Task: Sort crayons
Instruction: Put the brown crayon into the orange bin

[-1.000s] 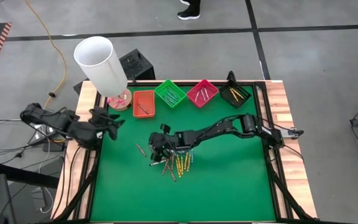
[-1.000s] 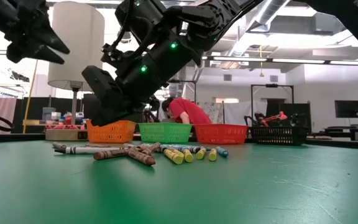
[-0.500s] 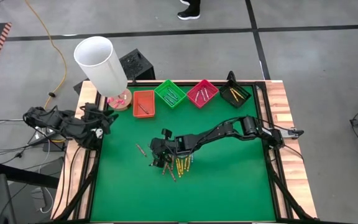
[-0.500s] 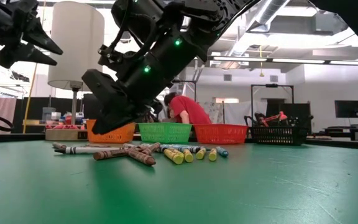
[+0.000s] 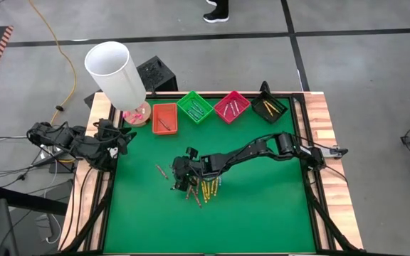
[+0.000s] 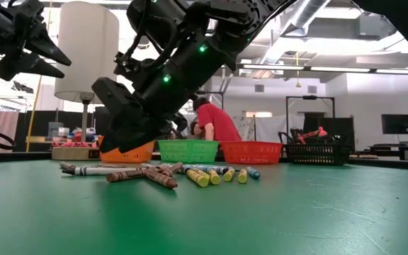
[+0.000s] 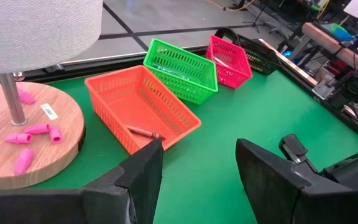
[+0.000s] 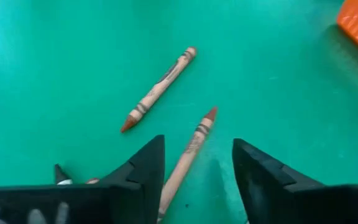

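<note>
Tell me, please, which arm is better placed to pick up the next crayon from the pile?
The right one. Its end effector hangs open directly over a brown crayon at the pile's edge, while the left end effector waits near the orange tray, away from the pile.

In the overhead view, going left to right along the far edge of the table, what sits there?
Lamp with white shade → orange tray → green tray → pink tray → black tray.
</note>
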Available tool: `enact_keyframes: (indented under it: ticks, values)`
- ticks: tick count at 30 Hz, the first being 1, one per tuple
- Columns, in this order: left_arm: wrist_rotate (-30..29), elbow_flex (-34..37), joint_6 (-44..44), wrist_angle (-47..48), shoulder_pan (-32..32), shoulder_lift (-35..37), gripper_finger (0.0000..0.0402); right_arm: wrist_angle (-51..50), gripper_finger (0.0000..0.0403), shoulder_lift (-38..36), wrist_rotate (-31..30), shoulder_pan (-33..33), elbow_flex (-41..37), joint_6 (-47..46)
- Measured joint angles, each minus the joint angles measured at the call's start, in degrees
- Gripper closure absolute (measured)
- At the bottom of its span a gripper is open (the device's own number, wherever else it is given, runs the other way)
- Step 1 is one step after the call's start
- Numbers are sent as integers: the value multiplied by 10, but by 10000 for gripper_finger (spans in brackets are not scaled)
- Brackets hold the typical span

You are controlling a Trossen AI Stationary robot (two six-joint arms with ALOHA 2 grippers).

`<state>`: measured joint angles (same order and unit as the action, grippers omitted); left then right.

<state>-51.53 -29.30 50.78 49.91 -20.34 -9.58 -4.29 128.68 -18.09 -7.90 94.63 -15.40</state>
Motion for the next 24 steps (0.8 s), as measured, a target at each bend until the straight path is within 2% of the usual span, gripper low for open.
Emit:
enact_keyframes:
  ticks: [12, 18, 24]
  values:
    - [0, 0, 0, 0, 0, 0, 210, 1, 224, 2, -15, 0, 0, 9]
    - [1, 0, 0, -1, 0, 0, 210, 29, 225, 36, -9, -2, 2, 7]
    - [1, 0, 1, 0, 0, 0, 210, 10, 225, 37, -10, 0, 12, 9]
